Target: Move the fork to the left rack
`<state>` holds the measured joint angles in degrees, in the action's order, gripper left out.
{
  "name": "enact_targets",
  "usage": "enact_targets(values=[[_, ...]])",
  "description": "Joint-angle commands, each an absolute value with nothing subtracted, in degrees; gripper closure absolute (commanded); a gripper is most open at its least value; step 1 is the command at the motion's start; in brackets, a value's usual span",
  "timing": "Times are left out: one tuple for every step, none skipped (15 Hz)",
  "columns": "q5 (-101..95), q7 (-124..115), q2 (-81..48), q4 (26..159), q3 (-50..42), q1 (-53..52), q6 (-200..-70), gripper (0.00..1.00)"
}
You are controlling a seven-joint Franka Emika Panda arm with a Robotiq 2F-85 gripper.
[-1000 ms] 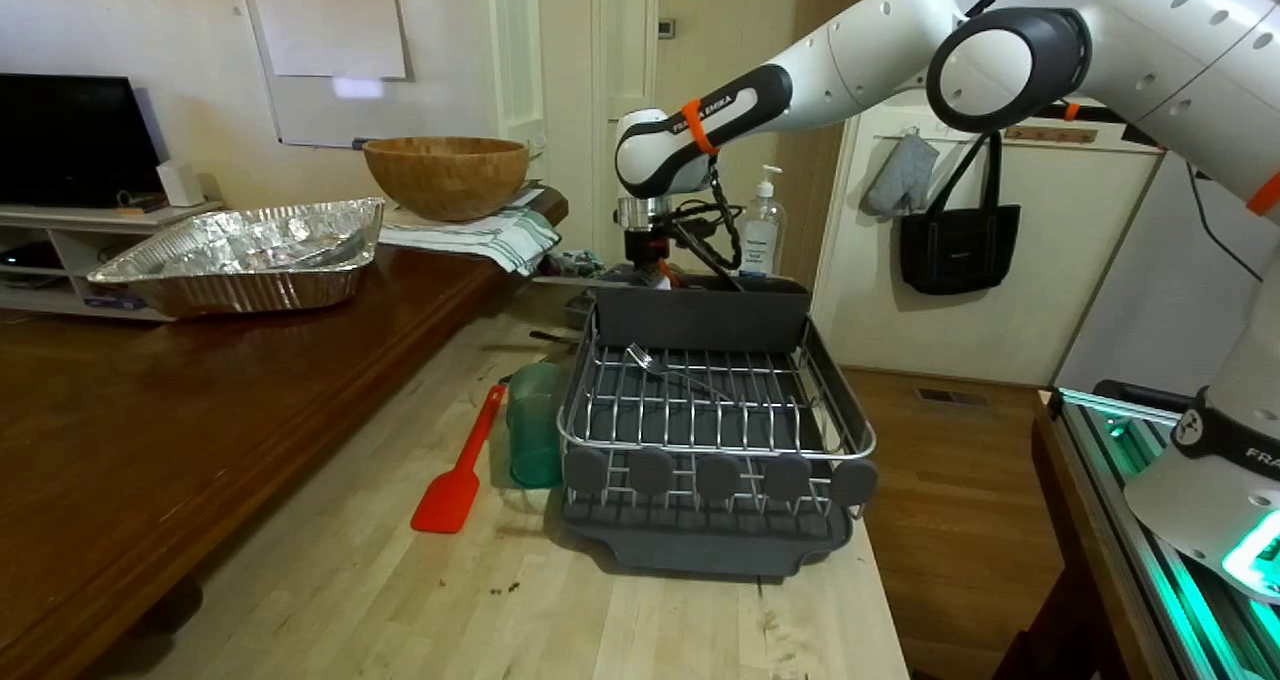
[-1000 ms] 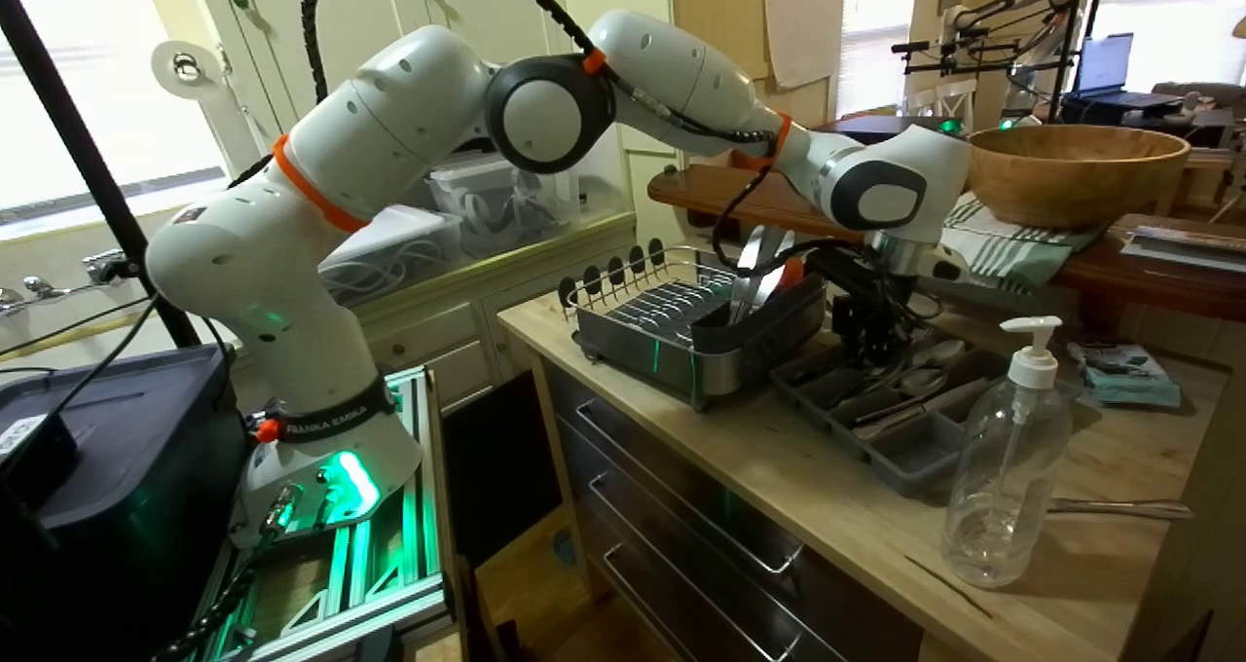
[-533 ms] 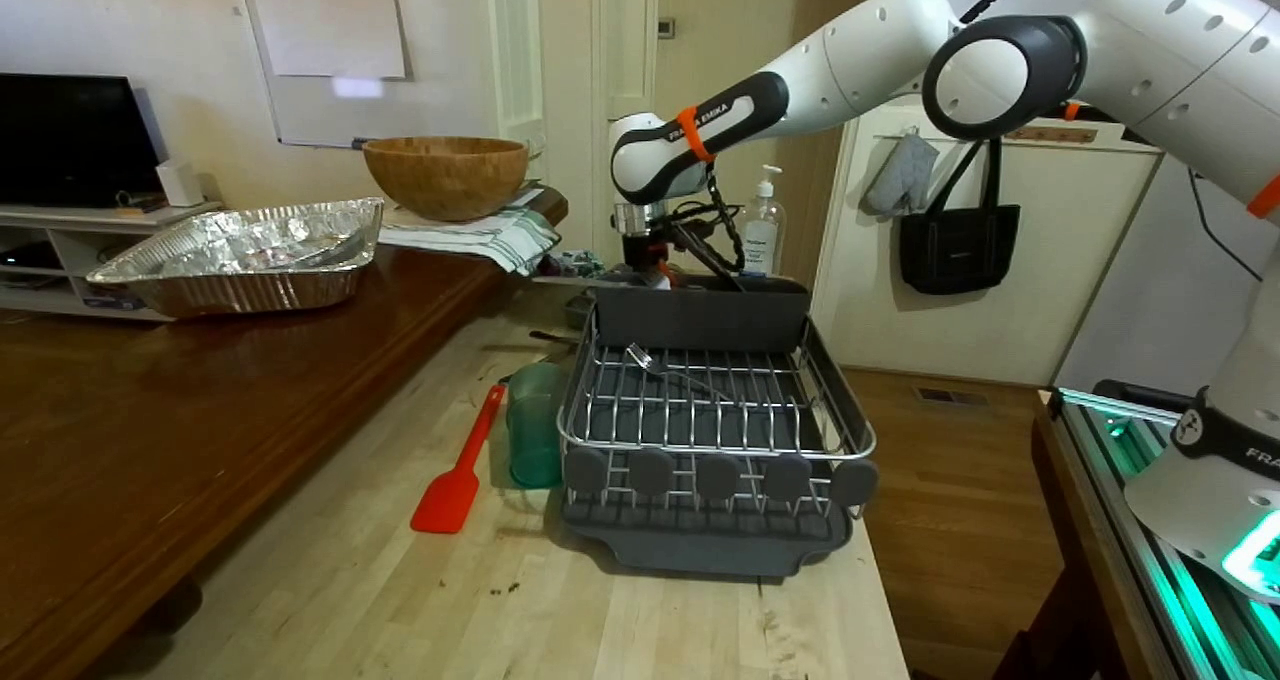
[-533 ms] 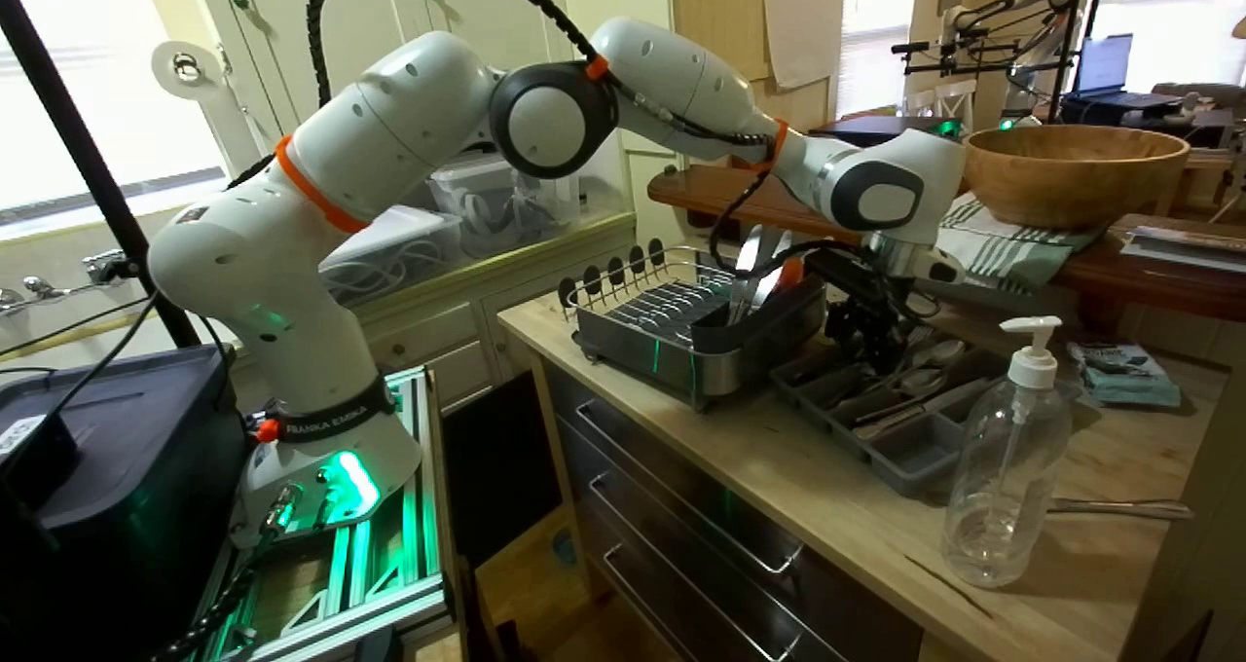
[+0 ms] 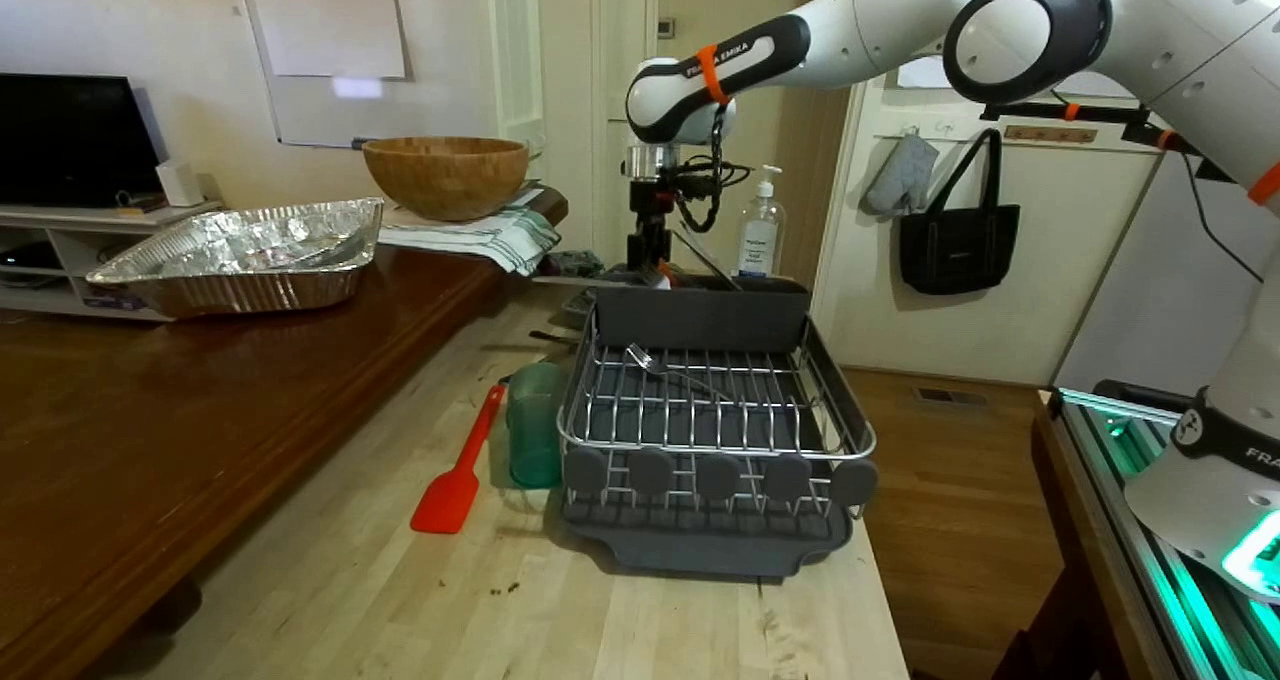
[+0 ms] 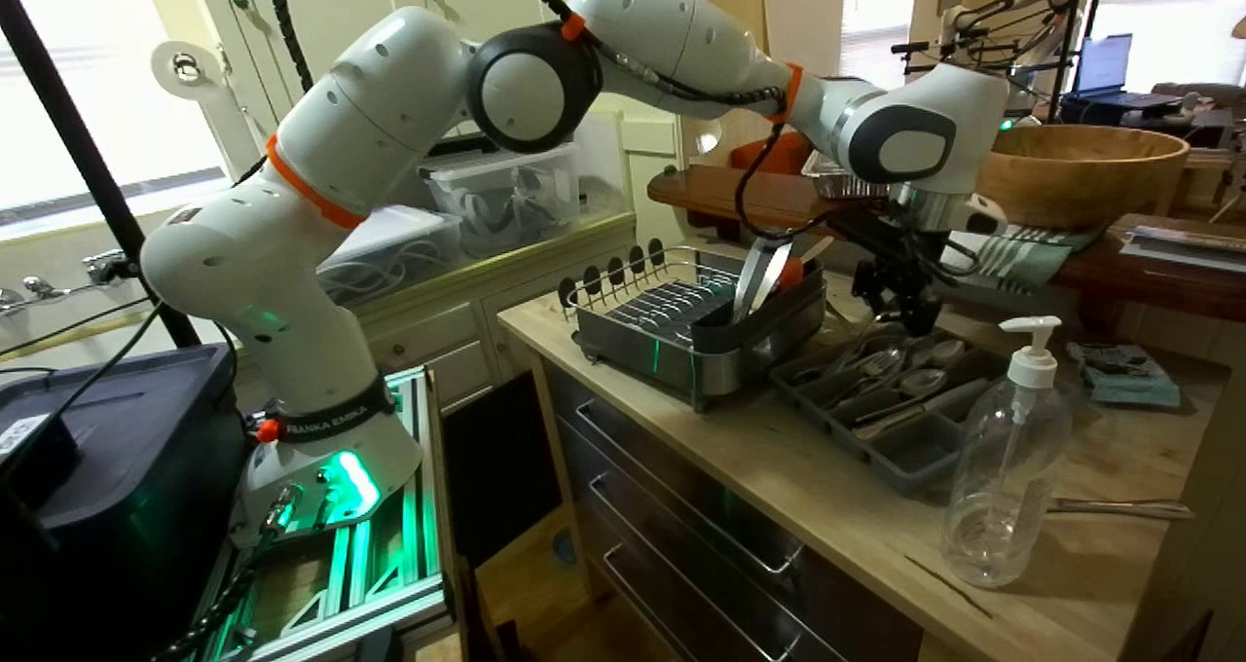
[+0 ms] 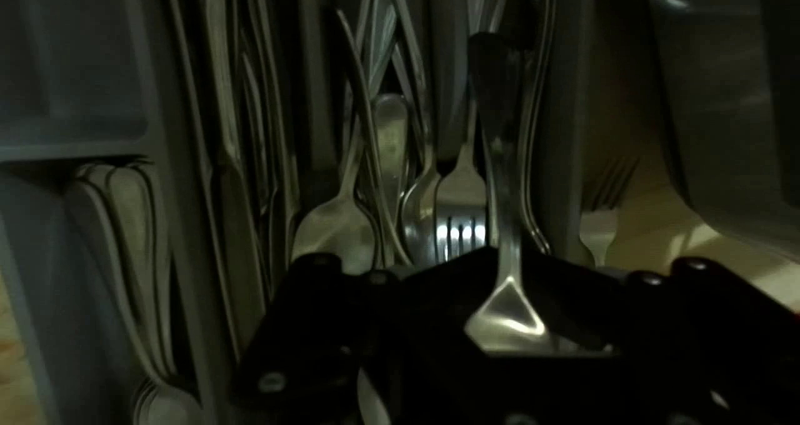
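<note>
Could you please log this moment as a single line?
hand: above cutlery tray | grip: apparently closed on metal utensil, type unclear | dish rack: fork lying inside

In an exterior view, the fork point(image 5: 662, 370) lies in the dish rack point(image 5: 717, 451), which stands on the tabletop point(image 5: 500, 600); the tumbler point(image 5: 535, 425) is just left of the rack, the spatula point(image 5: 456, 478) left of the tumbler; in an exterior view, the cutlery tray point(image 6: 920, 446) sits between the rack and the pump bottle point(image 6: 1012, 477), beneath the hand point(image 6: 905, 316); behind the bottle, the bowl point(image 6: 1081, 180) rests on the towel point(image 6: 1032, 258).
</note>
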<state>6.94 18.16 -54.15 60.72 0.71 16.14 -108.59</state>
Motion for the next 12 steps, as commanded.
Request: enact_targets(values=[[10.0, 20.8, -49.1, 64.4, 2.4, 18.7, -108.5, 1.0], [10.6, 21.3, -48.5, 64.7, 2.8, 19.2, -108.4, 1.0], [10.8, 21.4, -47.8, 65.0, 2.9, 19.4, -108.4, 1.0], [11.0, 21.7, -47.2, 65.5, 3.1, 19.6, -108.6, 1.0], [11.3, 22.2, -46.6, 65.9, 3.3, 19.8, -108.6, 1.0], [11.4, 22.4, -46.0, 66.2, 3.4, 19.8, -108.5, 1.0], [11.1, 22.3, -45.1, 66.9, 3.3, 19.7, -108.6, 1.0], [10.9, 22.4, -44.3, 67.5, 3.3, 19.6, -108.3, 1.0], [10.6, 22.4, -43.3, 68.4, 3.1, 19.5, -108.4, 1.0], [10.2, 22.2, -42.4, 69.0, 2.8, 19.4, -109.0, 1.0], [10.1, 22.2, -41.4, 69.7, 2.7, 19.4, -109.3, 1.0], [9.8, 22.0, -40.4, 70.2, 2.5, 19.3, -109.6, 1.0]])
